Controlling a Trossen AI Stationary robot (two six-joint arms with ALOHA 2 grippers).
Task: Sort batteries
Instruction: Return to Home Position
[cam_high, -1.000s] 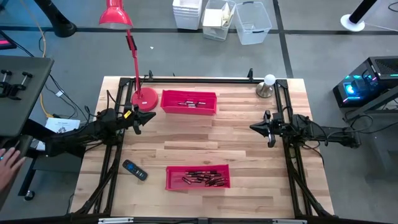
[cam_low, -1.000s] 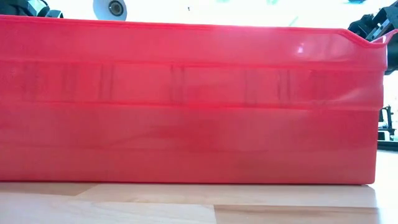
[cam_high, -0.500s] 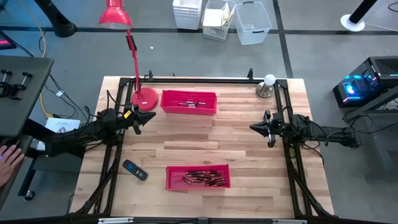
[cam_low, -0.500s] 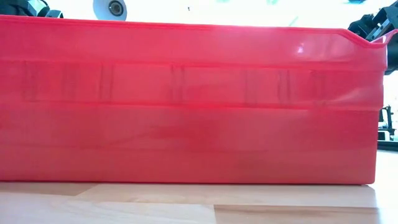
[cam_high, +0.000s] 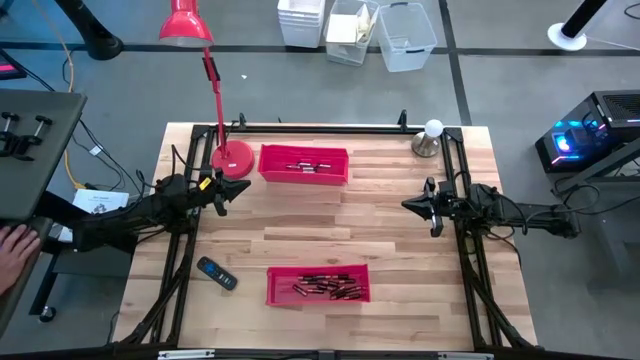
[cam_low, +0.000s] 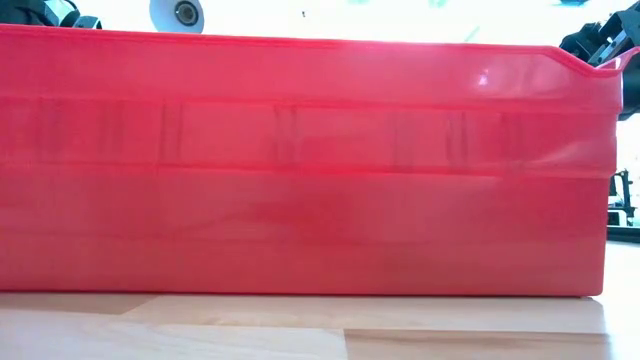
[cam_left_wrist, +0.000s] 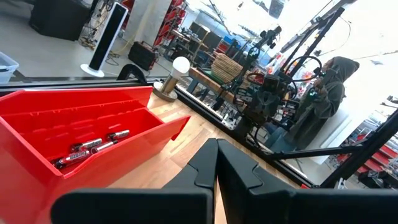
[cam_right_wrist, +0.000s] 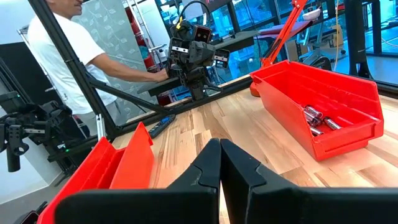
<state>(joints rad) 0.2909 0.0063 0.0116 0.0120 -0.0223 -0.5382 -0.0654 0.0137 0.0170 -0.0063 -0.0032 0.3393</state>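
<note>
The wooden table (cam_high: 400, 250) carries a far red bin (cam_high: 304, 150) and a near red bin (cam_high: 318, 270), well apart. The left gripper (cam_high: 240, 188) and right gripper (cam_high: 408, 205) hover at opposite sides — each with fingers pressed together, holding nothing. Silver batteries (cam_high: 303, 167) lie in the far red bin, dark batteries (cam_high: 330, 290) in the near red bin.

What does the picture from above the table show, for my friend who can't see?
Two red bins hold batteries on a wooden table: the upper bin and the lower bin. The left end effector and right end effector wait shut at the sides, holding nothing. A black handset lies near the lower bin.
</note>
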